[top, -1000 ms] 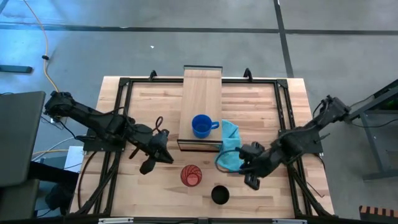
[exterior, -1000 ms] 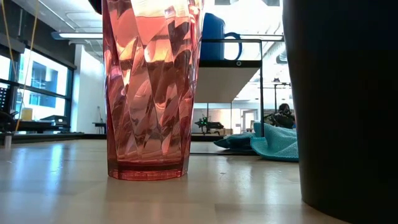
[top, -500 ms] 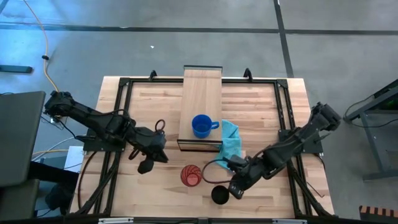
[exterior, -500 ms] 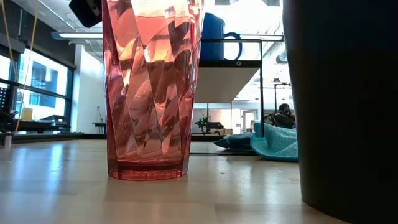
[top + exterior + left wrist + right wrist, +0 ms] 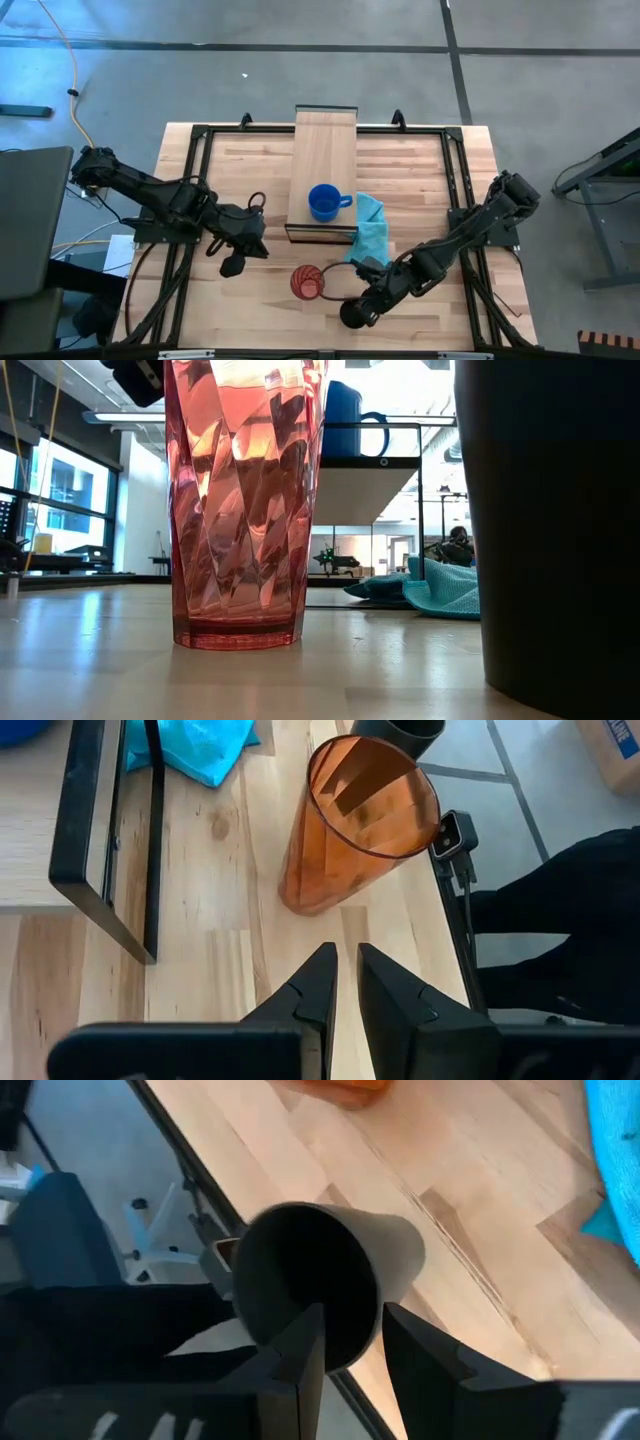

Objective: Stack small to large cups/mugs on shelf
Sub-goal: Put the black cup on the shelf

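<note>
Black cup (image 5: 350,313) at table's (image 5: 420,170) front edge, right end effector (image 5: 362,312) straddling its rim, fingers parted; left end effector (image 5: 234,266) nearly closed, empty, near red tumbler (image 5: 308,282)

left tool (image 5: 232,266) hovers with fingers nearly together; right tool (image 5: 357,313) reaches low, fingers slightly parted.

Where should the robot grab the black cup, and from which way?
Probably at the rim, from above. The black cup stands upright and open-mouthed near the table's front edge, without a visible handle. The right gripper already hangs over its rim, one finger inside and one outside, so pinching the wall looks easiest.
</note>
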### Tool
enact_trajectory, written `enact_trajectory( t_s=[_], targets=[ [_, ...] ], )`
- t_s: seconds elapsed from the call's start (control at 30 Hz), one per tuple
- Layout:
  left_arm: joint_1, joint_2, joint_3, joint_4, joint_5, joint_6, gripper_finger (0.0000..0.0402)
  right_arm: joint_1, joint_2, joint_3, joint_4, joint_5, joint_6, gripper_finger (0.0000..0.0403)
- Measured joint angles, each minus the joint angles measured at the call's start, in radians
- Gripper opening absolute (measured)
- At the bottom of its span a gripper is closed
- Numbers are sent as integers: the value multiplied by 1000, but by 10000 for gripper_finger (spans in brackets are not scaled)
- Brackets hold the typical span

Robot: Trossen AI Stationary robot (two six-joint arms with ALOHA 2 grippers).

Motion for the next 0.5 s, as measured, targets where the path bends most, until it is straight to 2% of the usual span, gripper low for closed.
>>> enact_trajectory(
  t_s=[0.5],
  targets=[
    [0,0,0,-4,-25,4,33,-8,16,0,-27,11,-51,95]
  ],
)
